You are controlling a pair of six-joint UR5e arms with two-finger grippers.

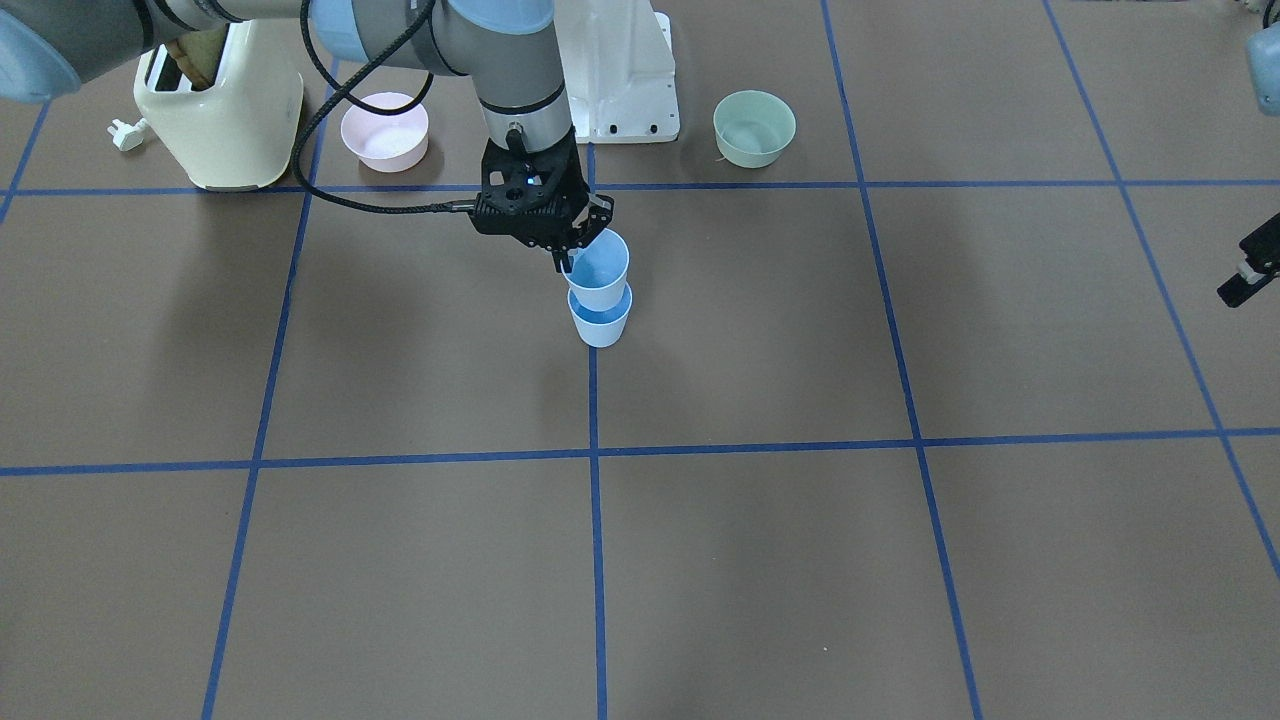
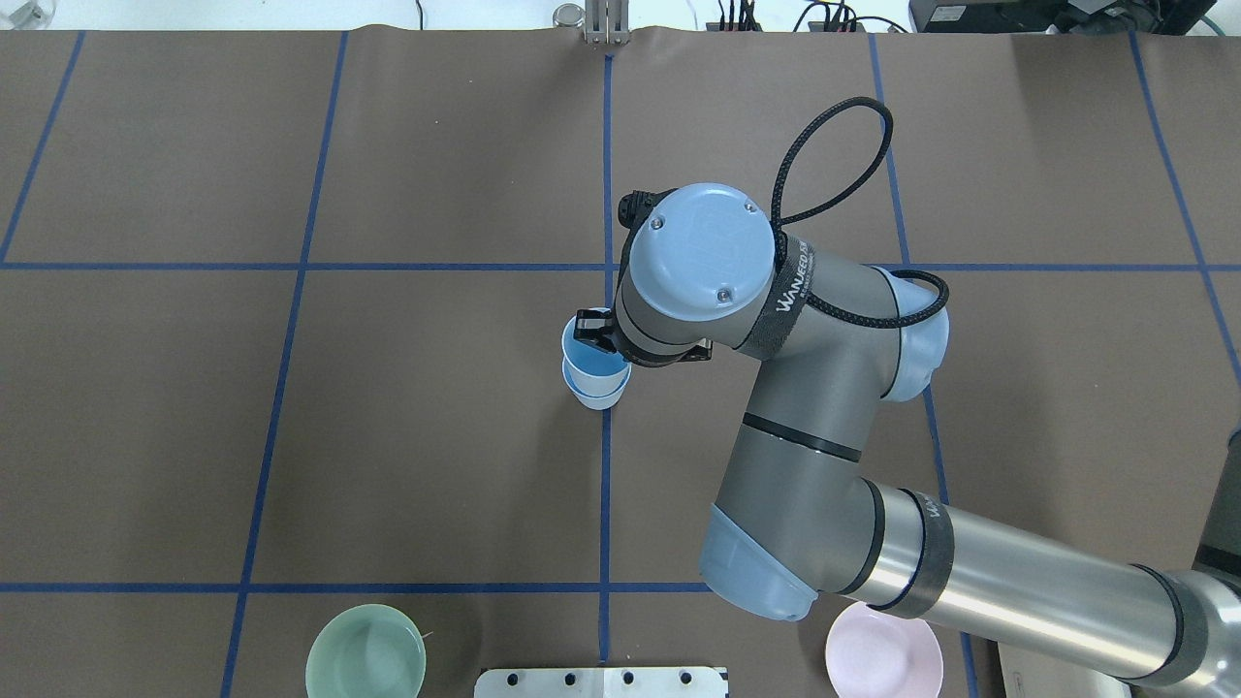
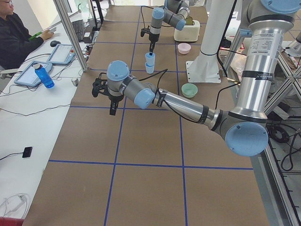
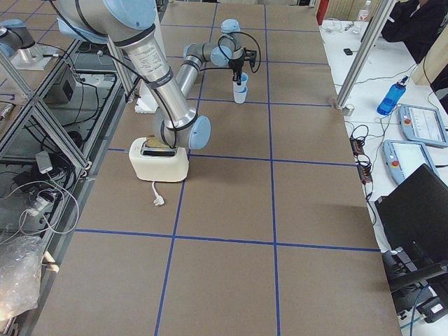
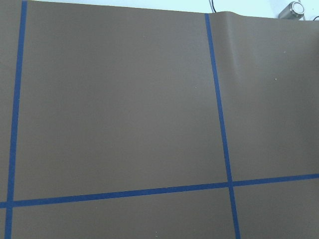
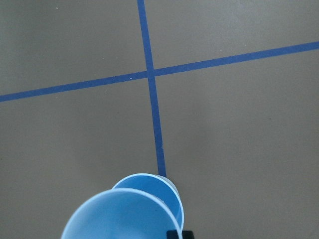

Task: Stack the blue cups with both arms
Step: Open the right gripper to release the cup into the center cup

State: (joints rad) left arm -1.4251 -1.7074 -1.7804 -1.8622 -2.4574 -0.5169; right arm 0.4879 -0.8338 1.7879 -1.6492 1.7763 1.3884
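The step in hand seems to be the stacking itself: the right gripper (image 1: pixel 572 252) is closed on the rim of the upper blue cup (image 1: pixel 600 268), with one finger inside the mouth and one outside. It holds this cup directly over the lower blue cup (image 1: pixel 600 325). The base of the upper cup is still just above the mouth of the lower one. The lower cup stands on the tabletop (image 1: pixel 760 560), on a blue tape line (image 1: pixel 596 400) near the middle. Both cups are upright, with the mouth up and the narrow base down, so their long axis is vertical and nearly shared. The next move probably calls for a short, straight descent, then opening the fingers and lifting without dragging the rim sideways. The left gripper (image 1: pixel 1250 272) hangs well apart at the side, and I cannot tell if it is open or closed.
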